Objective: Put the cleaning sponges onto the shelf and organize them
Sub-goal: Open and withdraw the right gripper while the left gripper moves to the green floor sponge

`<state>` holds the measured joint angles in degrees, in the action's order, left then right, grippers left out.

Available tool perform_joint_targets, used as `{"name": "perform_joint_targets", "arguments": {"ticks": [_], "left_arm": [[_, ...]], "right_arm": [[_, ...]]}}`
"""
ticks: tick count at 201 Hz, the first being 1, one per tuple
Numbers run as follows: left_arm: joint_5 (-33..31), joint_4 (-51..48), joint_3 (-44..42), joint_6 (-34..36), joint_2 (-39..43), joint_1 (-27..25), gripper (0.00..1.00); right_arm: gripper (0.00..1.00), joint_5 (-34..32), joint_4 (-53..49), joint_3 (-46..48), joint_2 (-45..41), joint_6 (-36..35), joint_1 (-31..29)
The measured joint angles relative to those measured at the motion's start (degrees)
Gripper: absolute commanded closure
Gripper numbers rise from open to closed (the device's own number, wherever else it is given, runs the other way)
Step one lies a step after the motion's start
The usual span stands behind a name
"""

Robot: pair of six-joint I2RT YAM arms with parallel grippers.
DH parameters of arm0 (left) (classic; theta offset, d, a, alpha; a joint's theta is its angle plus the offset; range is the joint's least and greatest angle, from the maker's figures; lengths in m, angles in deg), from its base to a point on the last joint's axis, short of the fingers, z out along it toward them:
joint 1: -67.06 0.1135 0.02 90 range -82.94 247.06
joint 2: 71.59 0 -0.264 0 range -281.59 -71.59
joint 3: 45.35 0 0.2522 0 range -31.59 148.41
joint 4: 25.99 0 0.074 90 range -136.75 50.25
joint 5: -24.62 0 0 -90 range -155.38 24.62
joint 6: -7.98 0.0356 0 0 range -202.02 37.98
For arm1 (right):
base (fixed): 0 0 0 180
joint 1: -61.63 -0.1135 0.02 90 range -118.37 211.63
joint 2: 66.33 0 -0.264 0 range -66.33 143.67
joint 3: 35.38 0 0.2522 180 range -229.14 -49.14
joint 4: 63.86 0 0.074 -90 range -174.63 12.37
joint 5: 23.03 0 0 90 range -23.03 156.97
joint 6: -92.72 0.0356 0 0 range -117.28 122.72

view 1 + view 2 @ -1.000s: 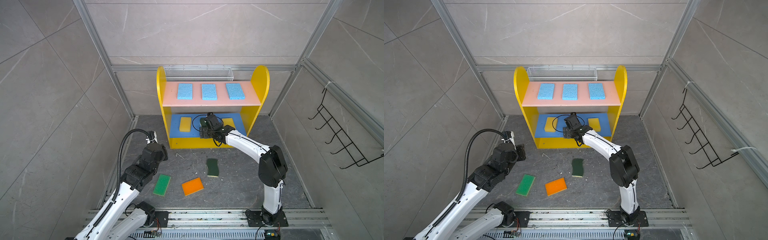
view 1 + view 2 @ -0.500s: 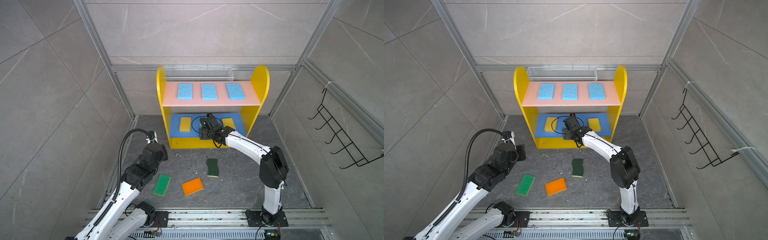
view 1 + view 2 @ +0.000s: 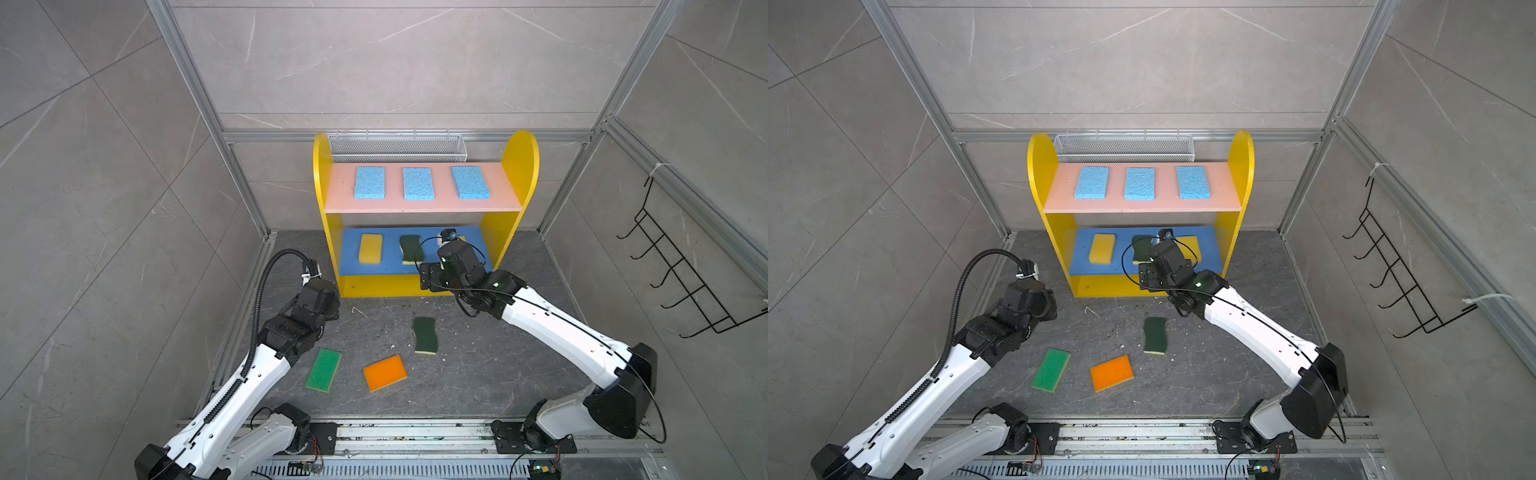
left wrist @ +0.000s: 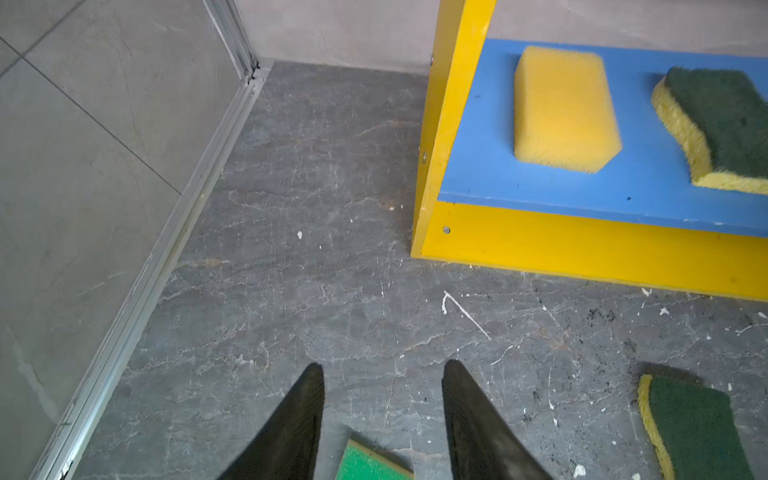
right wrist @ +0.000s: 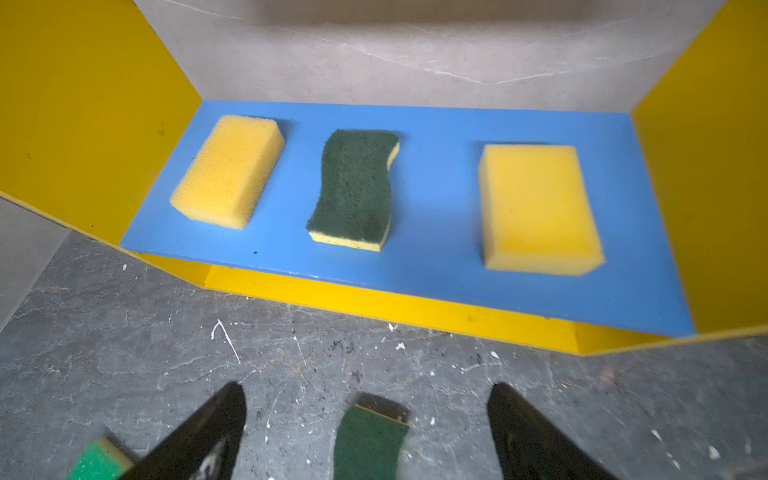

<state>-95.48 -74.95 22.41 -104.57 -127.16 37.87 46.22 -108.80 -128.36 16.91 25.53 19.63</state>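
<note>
mesh basket (image 3: pixel 397 147) at back — black hook rack (image 3: pixel 681 262) on wall.

Blue sponges (image 3: pixel 370 183) (image 3: pixel 418 183) (image 3: pixel 470 182): 3, all on the pink board (image 3: pixel 500 197)
Yellow sponges (image 5: pixel 228 170) (image 5: pixel 538 208): 2, at the left and right ends of the blue board (image 5: pixel 440 199)
Dark green sponges (image 3: pixel 410 248) (image 3: pixel 425 335): 2, with 1 mid blue board and 1 on the floor (image 3: pixel 478 374)
Bright green sponges (image 3: pixel 323 370): 1, on the floor
Orange sponges (image 3: pixel 385 372): 1, on the floor
Total sponges: 9
Shelves (image 3: pixel 520 160): 1
Wire baskets (image 3: pixel 397 145): 1
Robot arms (image 3: pixel 257 370) (image 3: pixel 557 328): 2

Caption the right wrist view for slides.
Open right hand before blue board: dark-green sponge between a rounded yellow sponge and a blocky yellow sponge.
</note>
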Motion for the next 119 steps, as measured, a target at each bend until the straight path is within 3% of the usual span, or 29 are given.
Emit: {"name": "perform_joint_targets", "arguments": {"ticks": [51, 119], "left_arm": [[0.92, -5.62, -0.28, -3.28, 0.13, 0.00, 0.30], [7.85, -15.85, -8.35, -13.62, -1.49, 0.00, 0.15]], "right_arm": [[0.04, -2.69, -6.56, 9.55, -10.45, 1.81, 0.02], [0.00, -2.21, -9.90, 18.53, -15.52, 3.63, 1.20]]}}
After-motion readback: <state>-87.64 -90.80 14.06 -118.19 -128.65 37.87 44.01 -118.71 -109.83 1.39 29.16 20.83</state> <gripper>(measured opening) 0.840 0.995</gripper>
